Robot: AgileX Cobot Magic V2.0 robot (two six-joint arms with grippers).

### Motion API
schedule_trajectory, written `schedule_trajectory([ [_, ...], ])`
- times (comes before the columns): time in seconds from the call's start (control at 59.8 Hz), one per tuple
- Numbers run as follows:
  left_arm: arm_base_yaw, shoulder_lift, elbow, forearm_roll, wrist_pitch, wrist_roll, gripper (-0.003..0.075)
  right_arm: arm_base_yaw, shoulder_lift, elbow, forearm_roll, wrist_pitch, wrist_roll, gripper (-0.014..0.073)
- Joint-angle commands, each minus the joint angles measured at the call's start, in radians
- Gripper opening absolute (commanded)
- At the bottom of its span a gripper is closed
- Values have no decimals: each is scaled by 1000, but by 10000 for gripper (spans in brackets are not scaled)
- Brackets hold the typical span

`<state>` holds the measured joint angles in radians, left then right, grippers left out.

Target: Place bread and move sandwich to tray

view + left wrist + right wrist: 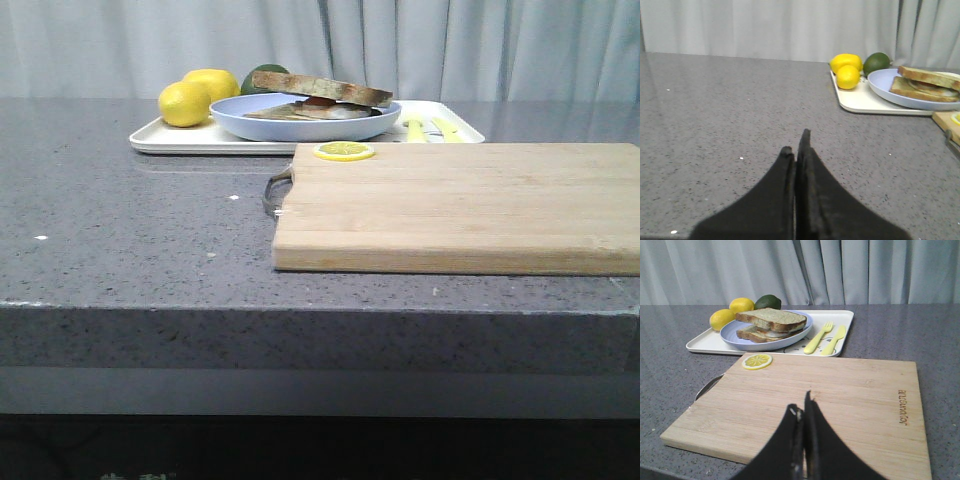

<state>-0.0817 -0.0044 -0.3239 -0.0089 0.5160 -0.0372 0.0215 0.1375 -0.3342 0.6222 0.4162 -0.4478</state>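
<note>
Two grippers: left gripper (796, 145) and right gripper (800, 407) closed, empty.
Sandwich (771, 324): on blue plate (735, 330), on tray (705, 342), far left.
Cutting board (840, 400): bare, near right; lettering unreadable.

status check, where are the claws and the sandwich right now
Left claw shut, empty, over bare counter. Right claw shut, empty, over cutting board. Sandwich assembled on blue plate, plate on tray. Nothing in the way.
</note>
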Motion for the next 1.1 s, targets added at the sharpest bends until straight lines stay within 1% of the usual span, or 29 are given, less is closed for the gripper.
schedule_trajectory([
  [0.0,-41,-5,29,2,-151,-10,-20,1,10,-27,16,-62,-6,-60],
  [0.134,-16,-23,109,-2,-212,-10,-20,1,10,-27,16,-59,-6,-60],
  [0.318,4,-23,178,-5,-236,-10,-20,1,10,-27,16,-59,-6,-60],
  [0.568,4,-23,331,-48,-453,-10,-20,1,10,-27,16,-59,-6,-60],
  [0.602,4,-23,331,-54,-433,-10,-20,1,10,-27,16,-59,-6,-60],
  [0.685,4,-23,328,-54,-450,-10,-20,1,10,-27,16,-59,-6,-60],
  [1.086,4,-23,328,-54,-448,-10,-20,1,10,-27,16,-58,-6,-60],
])
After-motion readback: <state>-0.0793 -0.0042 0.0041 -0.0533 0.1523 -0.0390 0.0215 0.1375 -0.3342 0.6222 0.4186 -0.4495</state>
